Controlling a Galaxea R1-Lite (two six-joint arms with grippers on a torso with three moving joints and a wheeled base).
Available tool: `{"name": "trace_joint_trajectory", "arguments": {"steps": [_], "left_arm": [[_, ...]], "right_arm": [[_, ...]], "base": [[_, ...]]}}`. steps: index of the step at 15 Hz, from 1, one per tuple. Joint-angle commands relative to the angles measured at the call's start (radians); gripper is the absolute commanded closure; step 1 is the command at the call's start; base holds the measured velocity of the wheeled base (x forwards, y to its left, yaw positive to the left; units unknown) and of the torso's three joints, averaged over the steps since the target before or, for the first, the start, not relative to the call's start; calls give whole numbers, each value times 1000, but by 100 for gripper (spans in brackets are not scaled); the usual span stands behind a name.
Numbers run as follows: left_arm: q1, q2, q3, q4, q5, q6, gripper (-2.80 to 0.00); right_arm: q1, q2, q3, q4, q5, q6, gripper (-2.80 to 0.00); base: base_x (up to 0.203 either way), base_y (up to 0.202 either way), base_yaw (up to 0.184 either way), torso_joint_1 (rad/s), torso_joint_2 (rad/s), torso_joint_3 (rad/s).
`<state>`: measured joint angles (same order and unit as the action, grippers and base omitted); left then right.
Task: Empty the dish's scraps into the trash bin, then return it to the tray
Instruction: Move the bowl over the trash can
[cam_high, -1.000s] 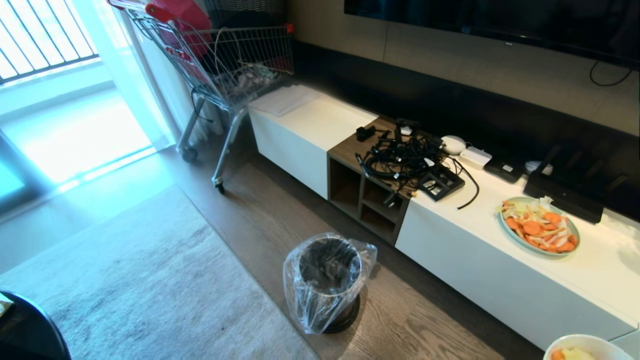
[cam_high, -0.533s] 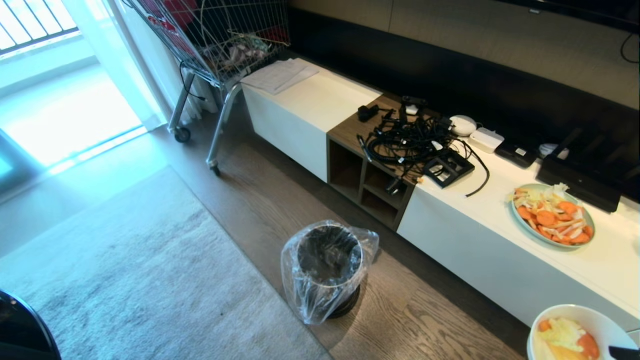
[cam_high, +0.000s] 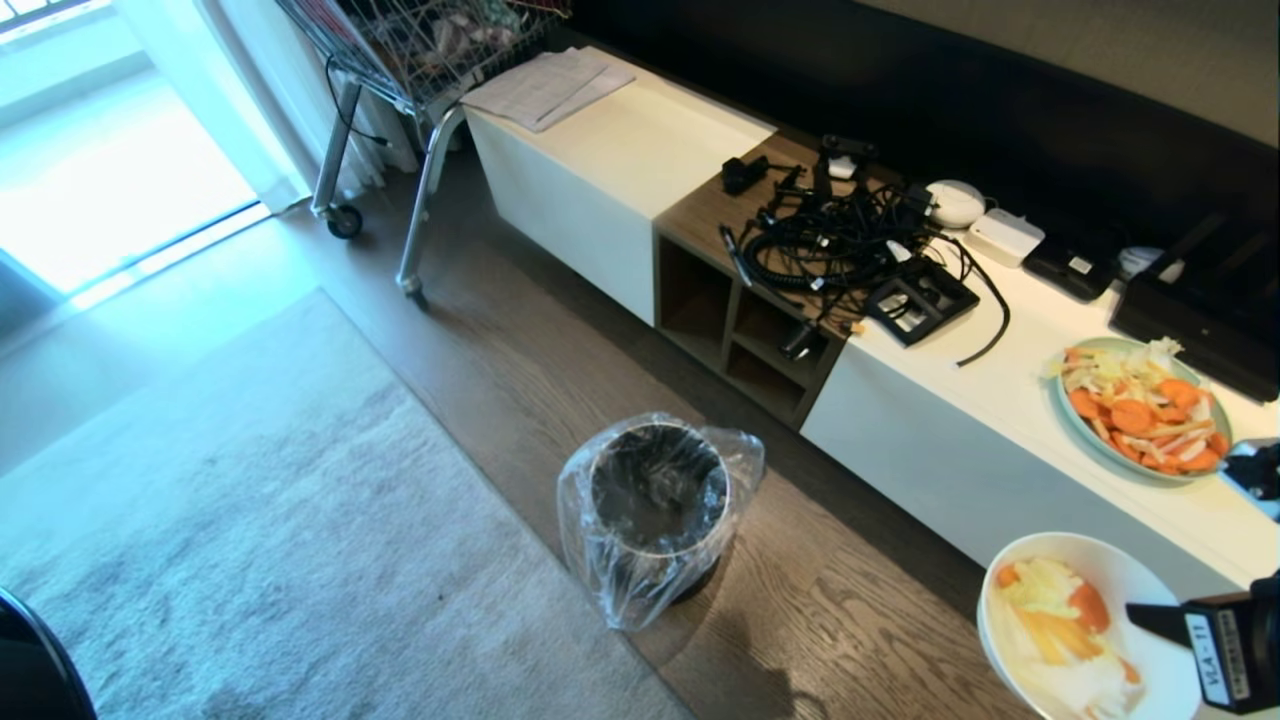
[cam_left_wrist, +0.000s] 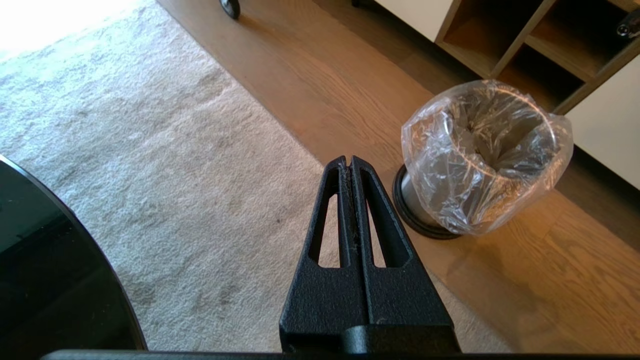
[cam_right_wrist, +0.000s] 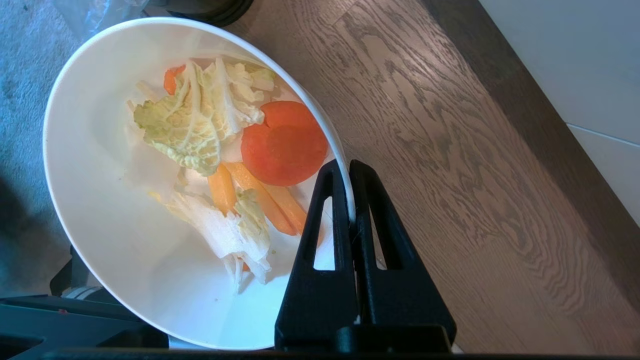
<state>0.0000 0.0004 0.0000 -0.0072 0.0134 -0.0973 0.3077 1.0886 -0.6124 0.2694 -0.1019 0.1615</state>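
wood floor (cam_high: 520, 400), pale rug (cam_high: 250, 540), white cabinet (cam_high: 620, 170), perhaps daylight

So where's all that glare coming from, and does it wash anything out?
Head view: daylight through the window bleaches the floor there. Left wrist view: the rug blows out white and the trash bin liner glints. Right wrist view: evenly lit, the dish clear.

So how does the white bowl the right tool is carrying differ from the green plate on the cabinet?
The white bowl is held in the air by its rim in the right tool, over the wood floor; the green plate rests on the white cabinet. The bowl is deep and plain white, the plate shallow and pale green. The bowl holds a few scraps, the plate a fuller heap. Both carry orange slices and pale leafy pieces.
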Motion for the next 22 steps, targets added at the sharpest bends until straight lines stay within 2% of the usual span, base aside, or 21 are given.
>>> {"name": "trace_joint_trajectory", "arguments": {"steps": [1, 10, 22], "left_arm": [[0, 0, 0, 0, 0, -1, 0], [0, 0, 0, 0, 0, -1, 0], [0, 0, 0, 0, 0, -2, 0]], "right_arm": [[60, 50, -37, 1, -2, 1, 0], [187, 194, -159, -67, -22, 4, 0], [263, 299, -281, -122, -61, 4, 0]], "base": [[0, 0, 0, 0, 2, -193], [0, 0, 0, 1, 3, -198], [0, 0, 0, 2, 2, -197]]}}
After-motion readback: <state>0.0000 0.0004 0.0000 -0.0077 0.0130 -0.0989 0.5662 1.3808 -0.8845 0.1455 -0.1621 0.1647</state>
